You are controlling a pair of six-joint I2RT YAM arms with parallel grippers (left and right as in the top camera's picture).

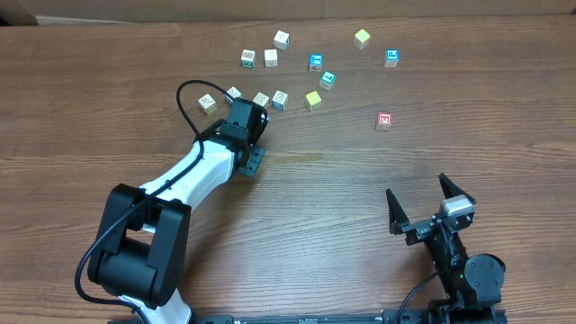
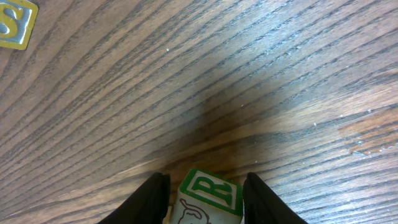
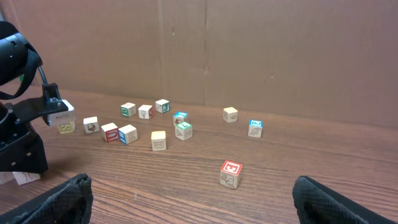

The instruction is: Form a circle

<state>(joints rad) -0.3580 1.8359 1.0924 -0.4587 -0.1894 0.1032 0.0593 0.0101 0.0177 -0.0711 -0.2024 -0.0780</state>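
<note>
My left gripper [image 2: 207,177] straddles a pale wood cube with a green R face [image 2: 211,194]. A thin gap shows at the left finger and the right finger [image 2: 261,196] sits close to the cube, so the jaws are open around it. From overhead the left gripper [image 1: 255,114] hides this cube. It hangs just below a curved row of cubes [image 1: 261,99] that ends at a plain yellow cube [image 1: 313,99]. No closed circle of cubes is in view. My right gripper [image 1: 416,186] [image 3: 193,182] is wide open and holds nothing, near the front right.
Loose cubes lie scattered at the back [image 1: 271,58], [image 1: 362,38], [image 1: 391,58]. A red-faced cube [image 1: 384,120] [image 3: 230,173] sits alone ahead of the right gripper. A yellow S cube [image 2: 15,25] lies beyond the left jaws. A cardboard wall [image 3: 249,50] backs the table.
</note>
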